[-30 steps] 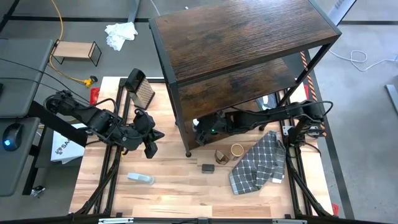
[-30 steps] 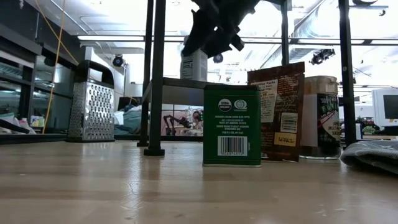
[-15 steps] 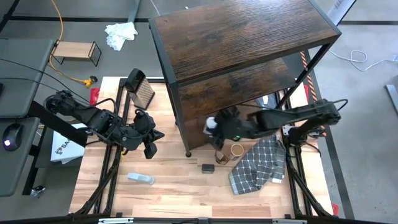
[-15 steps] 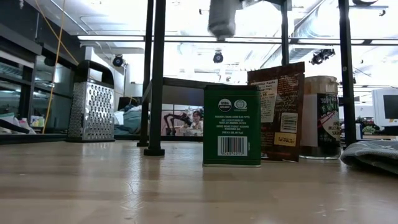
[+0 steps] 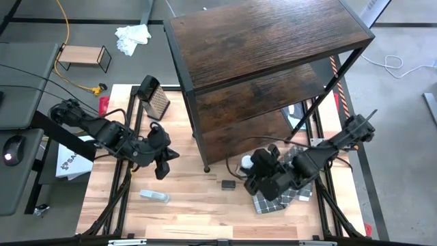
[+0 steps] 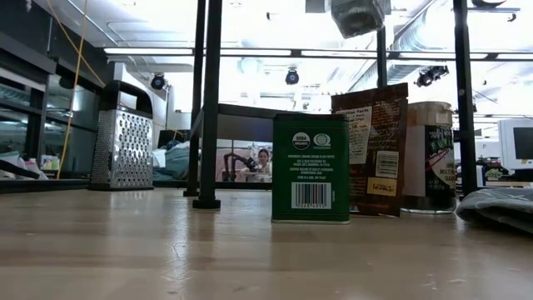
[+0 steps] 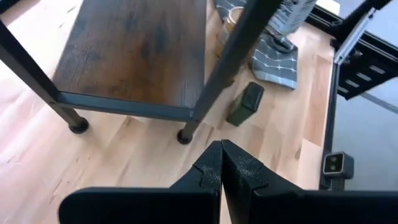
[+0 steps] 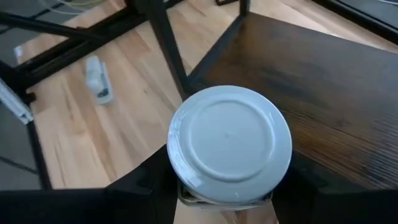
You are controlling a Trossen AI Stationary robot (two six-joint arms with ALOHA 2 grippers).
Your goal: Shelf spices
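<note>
My right gripper (image 5: 251, 168) hangs over the table in front of the shelf (image 5: 266, 55), shut on the white-capped jar (image 8: 230, 143), whose lower part shows at the top of the low view (image 6: 358, 15). On the table stand a green tin (image 6: 311, 168), the reddish-brown packet (image 6: 372, 150) and the tan-lidded brown jar (image 6: 429, 157), each on its base. From above, my right arm hides the packet and brown jar. My left gripper (image 5: 162, 164) is shut and hovers left of the shelf's near left leg (image 7: 185, 135). My right gripper pinches the white-capped jar between its two fingers (image 8: 155, 183), which stand on opposite sides of the body just under the cap (image 8: 186, 193). The fingers come from above, with the cap facing the wrist. The jar is lifted clear of the table, roughly upright.
A metal box grater (image 5: 154, 97) stands by the shelf's far left leg. A clear flat plastic object (image 5: 154, 197) lies near the table's near edge. A checked cloth (image 5: 293, 179) lies under my right arm. A small light-wood stand (image 5: 83, 56) sits off the table, far left.
My right gripper has drawn out from under the shelf toward the table's near edge and right, rising, carrying the white-capped jar with it. The jar has gone from low beside the shelf leg to high above the green tin and packet.
</note>
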